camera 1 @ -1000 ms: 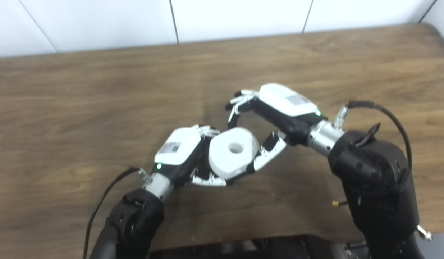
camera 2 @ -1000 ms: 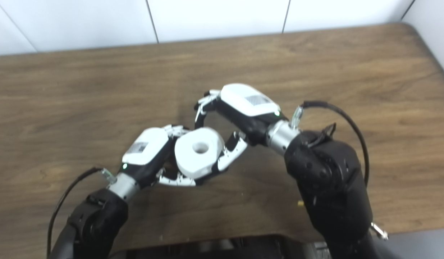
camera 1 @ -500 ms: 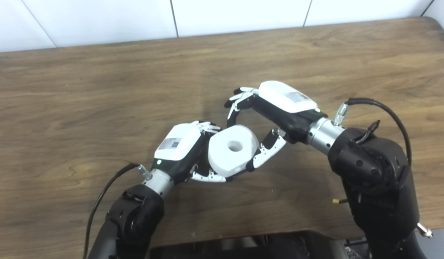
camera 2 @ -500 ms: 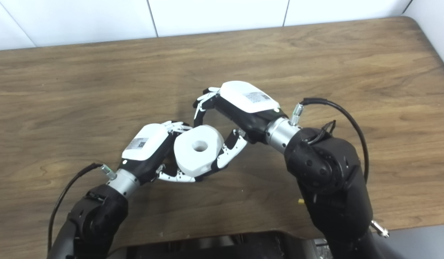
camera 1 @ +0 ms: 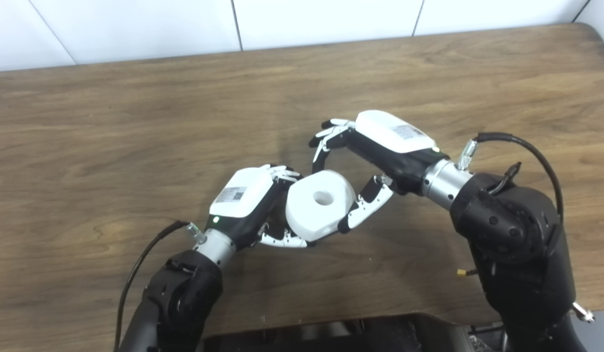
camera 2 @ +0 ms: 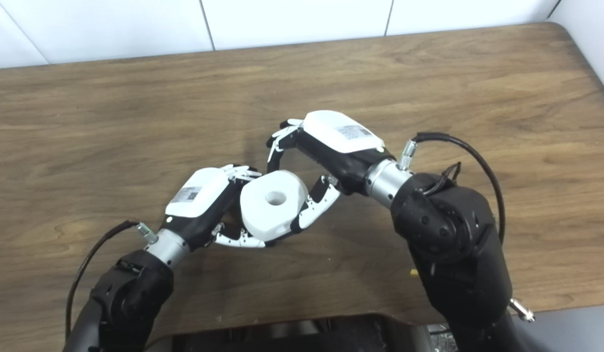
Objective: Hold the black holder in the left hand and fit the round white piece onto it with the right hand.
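Observation:
The round white piece (camera 1: pixel 315 209), a thick disc with a hole in its middle, hangs tilted just above the wooden table (camera 1: pixel 135 122) near its centre. My left hand (camera 1: pixel 248 200) is closed at the piece's left side; the black holder lies behind the piece and inside that hand, almost fully hidden. My right hand (camera 1: pixel 375 146) reaches in from the right and grips the piece, its fingers (camera 1: pixel 324 142) curled above and behind the top rim and its thumb against the lower right rim. In the right eye view the piece (camera 2: pixel 270 208) sits between the same two hands.
A black cable (camera 1: pixel 526 146) loops off the right wrist and another trails from the left wrist (camera 1: pixel 145 254). The table's front edge runs just below the forearms, with dark robot body (camera 1: pixel 331 337) beneath it. A white wall backs the table.
The whole picture shifted early on, so the camera moved. Since then the right hand and the white piece have edged slightly to the right; the left hand stays put.

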